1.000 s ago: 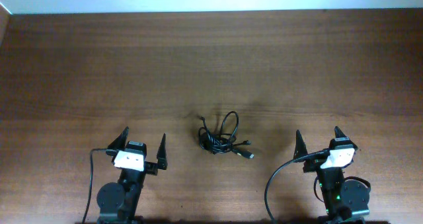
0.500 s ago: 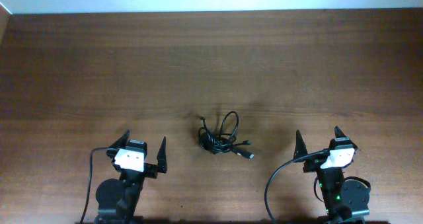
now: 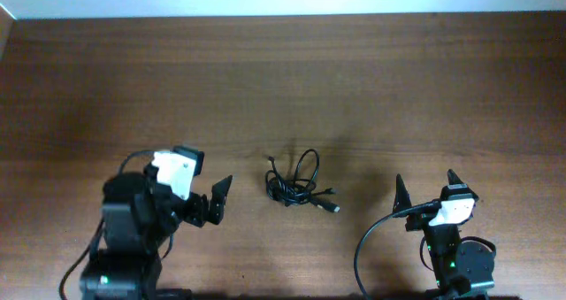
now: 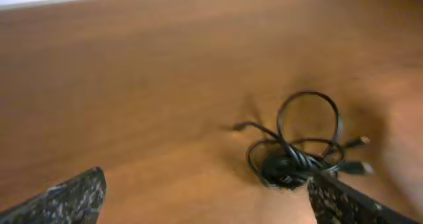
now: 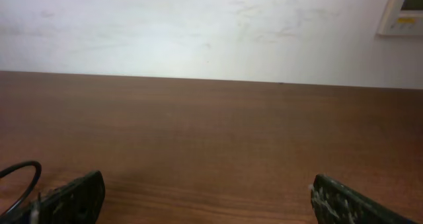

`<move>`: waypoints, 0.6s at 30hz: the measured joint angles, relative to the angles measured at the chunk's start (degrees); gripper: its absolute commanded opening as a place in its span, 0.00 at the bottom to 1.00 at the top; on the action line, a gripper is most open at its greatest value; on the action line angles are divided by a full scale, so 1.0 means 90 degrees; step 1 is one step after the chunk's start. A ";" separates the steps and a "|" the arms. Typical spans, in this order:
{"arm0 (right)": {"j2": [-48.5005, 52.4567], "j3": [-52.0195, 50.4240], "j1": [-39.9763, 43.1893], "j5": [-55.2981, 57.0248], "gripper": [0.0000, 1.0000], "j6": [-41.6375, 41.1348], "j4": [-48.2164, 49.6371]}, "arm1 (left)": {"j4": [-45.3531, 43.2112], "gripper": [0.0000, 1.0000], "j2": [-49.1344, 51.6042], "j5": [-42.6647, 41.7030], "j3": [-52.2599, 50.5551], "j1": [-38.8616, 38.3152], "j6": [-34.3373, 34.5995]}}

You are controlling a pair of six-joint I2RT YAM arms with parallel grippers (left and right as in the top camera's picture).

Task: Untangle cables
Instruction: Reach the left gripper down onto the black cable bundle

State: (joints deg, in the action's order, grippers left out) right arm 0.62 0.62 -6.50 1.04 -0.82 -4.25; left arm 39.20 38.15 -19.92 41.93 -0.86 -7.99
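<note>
A small bundle of thin black cords with little plugs at the ends lies on the brown wooden desk. It sits toward the near edge, between the two arms, and it touches neither of them. One round loop comes out of the bundle toward the far side. A short loose end points to the left, and two ends with plugs point to the right.

The left pincer is released, with its two black fingers wide apart and nothing between them. It is turned toward the cords and is near them, but apart. In the left wrist view, which is somewhat blurred, the cords lie on the desk ahead of the left pincer, closer to the finger on the right side of that view than to the other one.

The right pincer is also released and holds nothing. It stands well apart from the bundle, on its right side. A thicker black cable curves beside this arm. In the right wrist view, the right pincer faces the bare desk and a white wall. Only a part of one cord loop shows at the left edge.
</note>
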 measured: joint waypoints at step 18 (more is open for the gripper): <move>-0.0005 0.0000 0.0000 -0.0002 0.98 0.0000 0.0000 | 0.2331 0.99 0.4821 -0.0265 0.3427 -0.2256 0.0204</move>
State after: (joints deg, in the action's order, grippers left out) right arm 0.58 0.62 -6.50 1.02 -0.82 -4.25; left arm 60.18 81.54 -22.31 72.77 -21.17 -6.15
